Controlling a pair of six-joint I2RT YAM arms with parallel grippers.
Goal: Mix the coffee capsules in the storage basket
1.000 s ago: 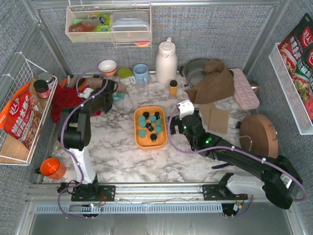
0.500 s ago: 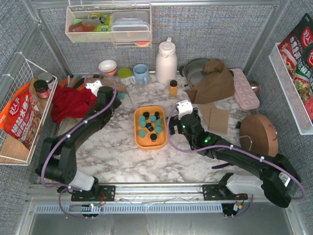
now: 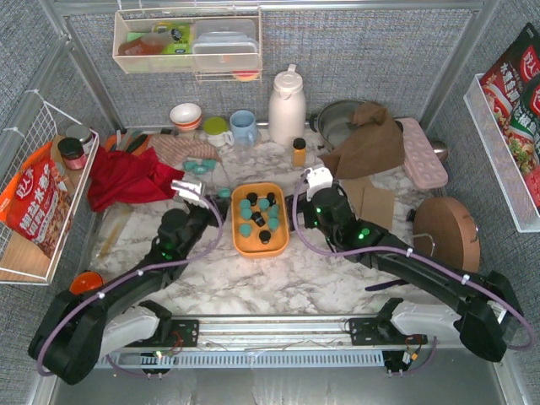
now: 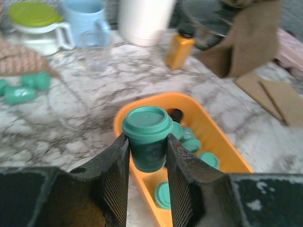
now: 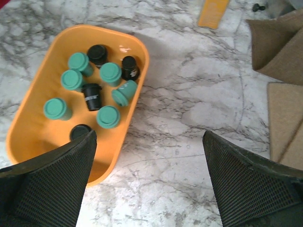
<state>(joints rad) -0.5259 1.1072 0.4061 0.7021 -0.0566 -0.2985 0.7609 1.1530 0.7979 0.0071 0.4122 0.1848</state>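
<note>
The orange storage basket (image 3: 238,240) lies mid-table with several teal and black coffee capsules (image 3: 257,215) in it. My left gripper (image 3: 221,196) hangs at the basket's back left rim, shut on an upright teal capsule (image 4: 147,135). In the left wrist view that capsule sits between the jaws (image 4: 147,142), above the basket's (image 4: 220,137) near edge. Three more teal capsules (image 3: 200,165) lie on the marble behind, also in the left wrist view (image 4: 21,90). My right gripper (image 3: 304,202) stands open and empty just right of the basket (image 5: 33,132), above bare marble (image 5: 147,137).
An amber bottle (image 3: 299,152), a white jug (image 3: 287,107) and a blue mug (image 3: 243,126) stand behind the basket. A red cloth (image 3: 126,177) lies at the left. A brown cloth (image 3: 367,139), cardboard pieces (image 3: 371,202) and a round wooden board (image 3: 445,232) are on the right.
My left arm has swung from the back left by the red cloth over to the basket's left rim, carrying the teal capsule. The right arm has hardly moved.
</note>
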